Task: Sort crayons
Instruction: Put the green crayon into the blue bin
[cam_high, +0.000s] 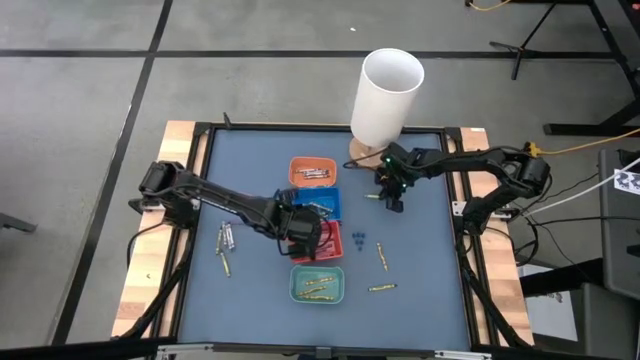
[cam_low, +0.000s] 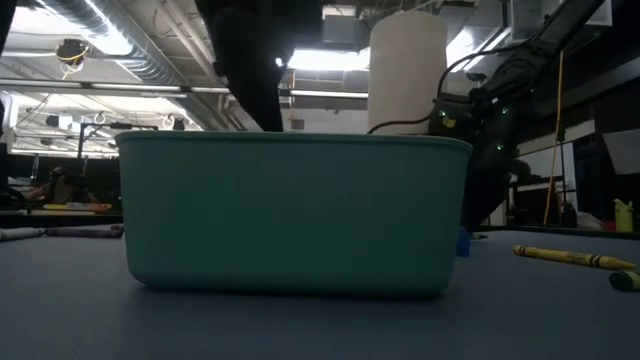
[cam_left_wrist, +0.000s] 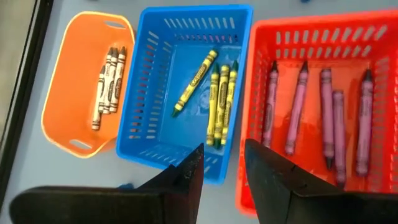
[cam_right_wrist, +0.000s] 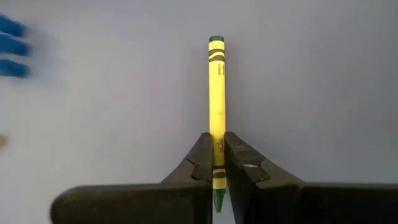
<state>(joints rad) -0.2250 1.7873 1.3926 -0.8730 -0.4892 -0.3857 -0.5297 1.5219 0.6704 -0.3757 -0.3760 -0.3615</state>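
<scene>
Gripping a green crayon (cam_right_wrist: 216, 106) in its yellow wrapper, the right gripper (cam_right_wrist: 216, 167) has its two fingers pinched tight on the stick near one end, most of the length poking out ahead of the fingertips over bare mat. That puts us, by my read, at the pick-up step: one crayon secured, sorting drop still to come. From above, the right gripper (cam_high: 393, 196) hangs over the blue-grey tabletop (cam_high: 430, 280) toward its far right part, just in front of the tall white cylinder (cam_high: 385, 95). Next move, I'd judge, calls for a carry across to the column of trays at mid-table and a release over the right one; the blue tray (cam_left_wrist: 186, 93) already holds yellow-wrapped crayons, so that looks the likely home. The orange tray (cam_left_wrist: 81, 93) holds pale-wrapped ones, the red tray (cam_left_wrist: 311, 99) purples, the teal tray (cam_high: 318, 284) nearest the front edge a few yellow sticks. Loose crayons (cam_high: 381, 258) lie right of the trays, more near the left edge. The left gripper (cam_left_wrist: 221, 168) hovers over the blue and red trays, fingers apart, holding nothing.
</scene>
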